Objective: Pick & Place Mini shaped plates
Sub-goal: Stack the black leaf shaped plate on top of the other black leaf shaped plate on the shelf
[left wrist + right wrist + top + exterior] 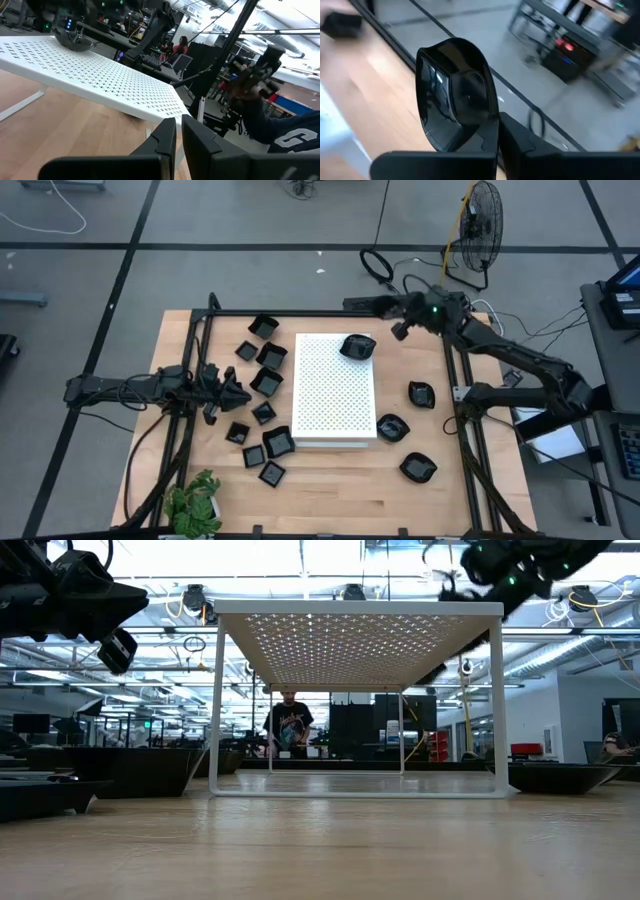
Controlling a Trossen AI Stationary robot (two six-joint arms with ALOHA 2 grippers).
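Note:
The white perforated board stands on legs at the table's middle. My right gripper is shut on one mini shaped plate, a glossy black rounded-square dish. It holds the plate beyond the board's far right corner. The left wrist view shows another plate resting on the board's top. Several more plates rest flat on the wood left of the board, and three lie right of it. My left gripper waits level at the board's left side, shut on nothing. My right gripper pinches the plate's rim between its two fingers, one on each face of the wall. The plate is lifted clear of the board. It stands tilted on edge beyond the fingertips, with one broad face turned toward the wrist camera.
A black frame rail runs along the table's far edge, and side rails run down both sides. A potted plant stands at the near left corner. Bare wood lies in front of the board. A person stands far behind the table.

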